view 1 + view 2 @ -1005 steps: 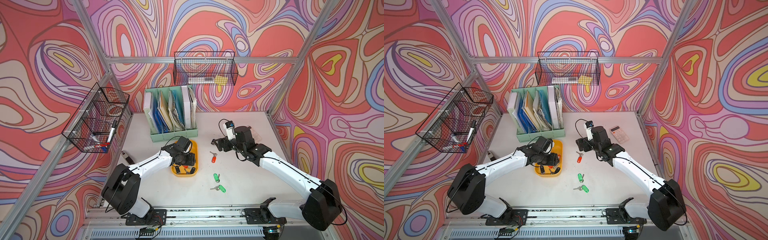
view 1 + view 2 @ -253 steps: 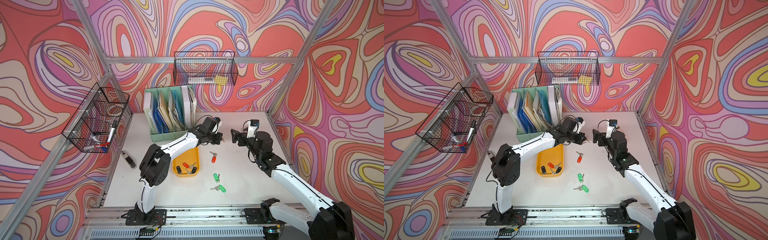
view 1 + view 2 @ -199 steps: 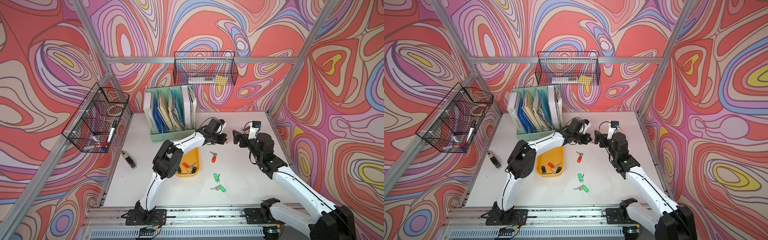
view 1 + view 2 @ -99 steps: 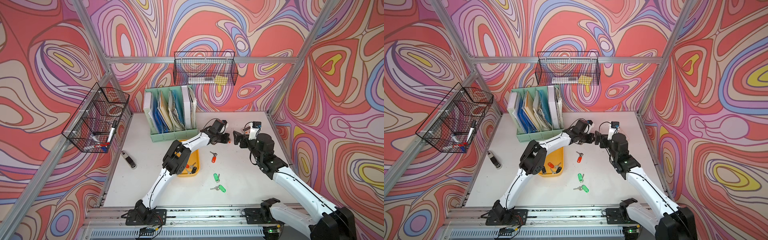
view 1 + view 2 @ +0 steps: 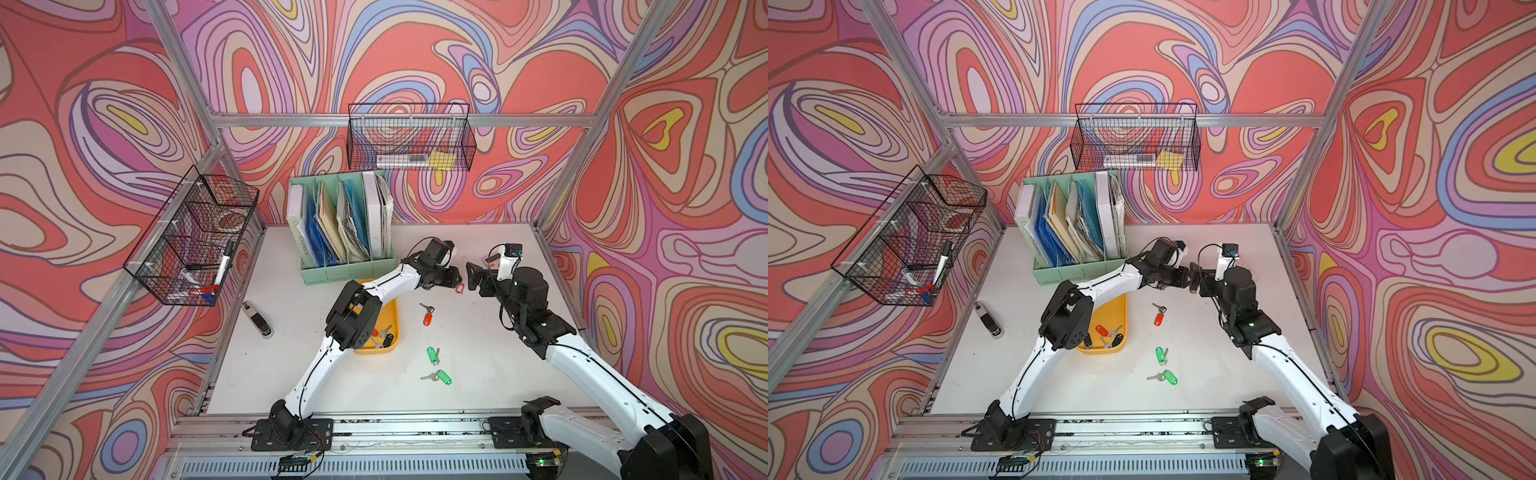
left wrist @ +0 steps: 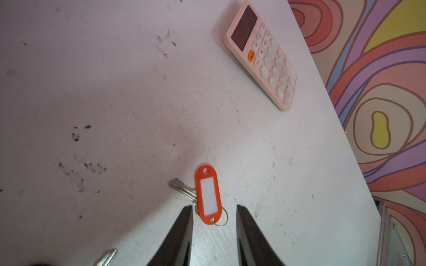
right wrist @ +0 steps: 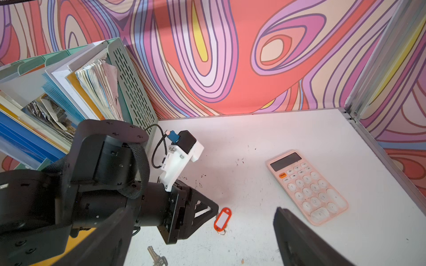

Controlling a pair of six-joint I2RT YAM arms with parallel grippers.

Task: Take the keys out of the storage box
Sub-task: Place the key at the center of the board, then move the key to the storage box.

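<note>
The yellow storage box (image 5: 394, 322) (image 5: 1120, 305) lies in front of the file organizer, and a red-tagged and a black-tagged key (image 5: 1101, 330) rest in it. In both top views three keys lie on the table to its right: one red-tagged (image 5: 428, 318) and two green-tagged (image 5: 432, 355) (image 5: 444, 377). Another red-tagged key (image 6: 208, 200) (image 7: 222, 220) lies flat on the table at the tips of my left gripper (image 6: 214, 207) (image 5: 451, 279), which is open and not touching it. My right gripper (image 7: 202, 214) (image 5: 473, 276) stands wide open, facing the left one.
A pink calculator (image 7: 307, 186) (image 6: 265, 57) lies near the right wall. The mint green file organizer (image 5: 345, 232) stands at the back, with black wire baskets (image 5: 409, 137) on the walls. A small black and silver object (image 5: 257, 320) lies at the left.
My left arm has stretched right from the box towards the right gripper and its jaws are now opening, leaving the red-tagged key on the table. The right arm has moved a short way to the right.
</note>
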